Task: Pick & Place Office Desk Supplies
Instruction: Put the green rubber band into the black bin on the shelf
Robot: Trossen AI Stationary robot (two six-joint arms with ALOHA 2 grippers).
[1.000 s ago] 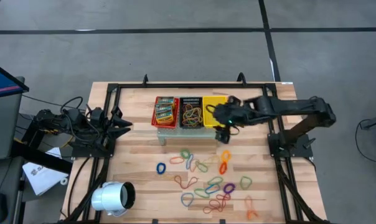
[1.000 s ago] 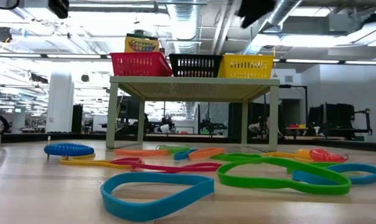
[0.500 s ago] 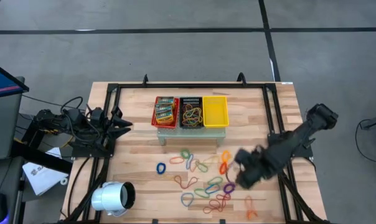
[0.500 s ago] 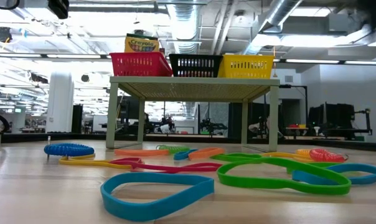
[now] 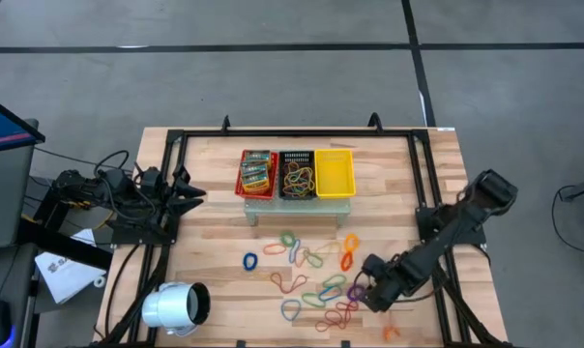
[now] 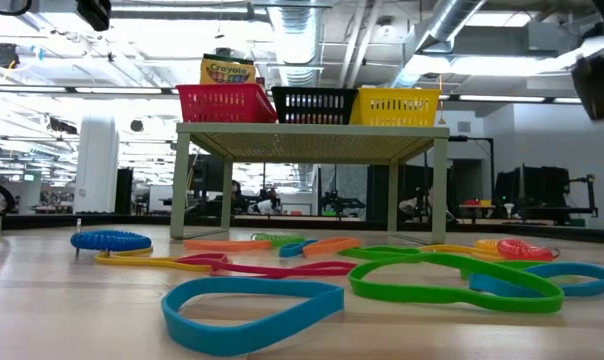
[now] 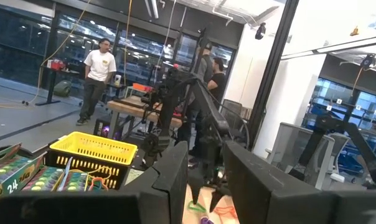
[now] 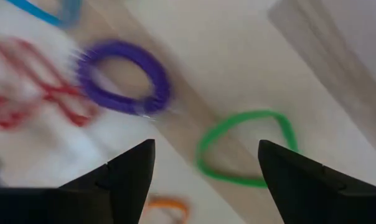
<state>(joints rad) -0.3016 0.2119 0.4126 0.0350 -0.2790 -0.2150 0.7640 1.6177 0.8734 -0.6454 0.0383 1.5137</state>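
Wooden table (image 5: 215,232) — rubber bands (image 5: 316,275) scattered — bright workshop behind.

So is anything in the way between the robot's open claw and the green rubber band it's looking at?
Nothing visible. The right gripper is open above the table, and in its wrist view only bare wood lies between its fingers and the green band. The purple band sits off to one side, apart from it.
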